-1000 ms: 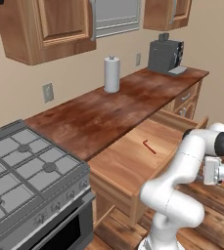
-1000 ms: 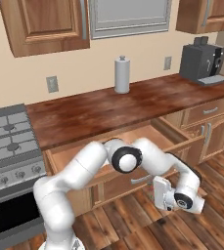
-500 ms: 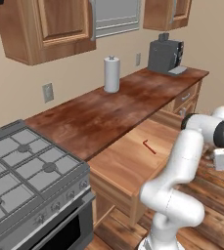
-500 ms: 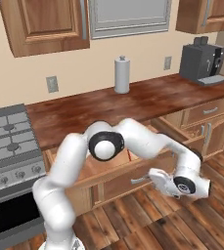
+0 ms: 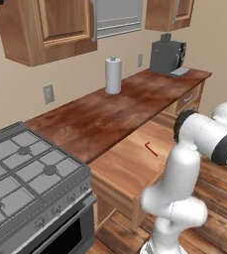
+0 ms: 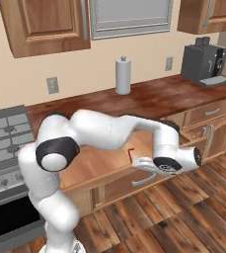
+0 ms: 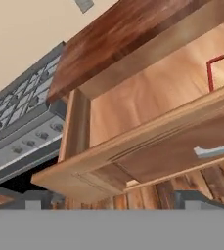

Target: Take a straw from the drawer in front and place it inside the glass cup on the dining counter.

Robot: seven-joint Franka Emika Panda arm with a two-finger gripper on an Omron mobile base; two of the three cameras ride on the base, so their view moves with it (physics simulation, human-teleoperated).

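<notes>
So the drawer (image 5: pixel 130 168) is pulled all the way out from under the wood counter (image 5: pixel 110 111), and I'll use it as the anchor for everything. The straw (image 5: pixel 150 149) is lying flat on the drawer's floor, about midway along, with its short bent end pointing back toward the counter; nothing is touching it. From the hand camera you can see the straw over the top edge of the panelled drawer front, with the metal bar handle (image 7: pixel 216 150) just below it on the outside face. The gripper (image 6: pixel 140 163) is hanging out in front of the drawer front, just beside the handle, jaws spread wide and holding nothing. The arm's elbow arches up in front of the open drawer. Back on the counter behind the drawer there's a paper towel roll (image 5: pixel 113 75) standing upright, and a dark coffee machine (image 5: pixel 168 56) at the far end, well apart from the straw
</notes>
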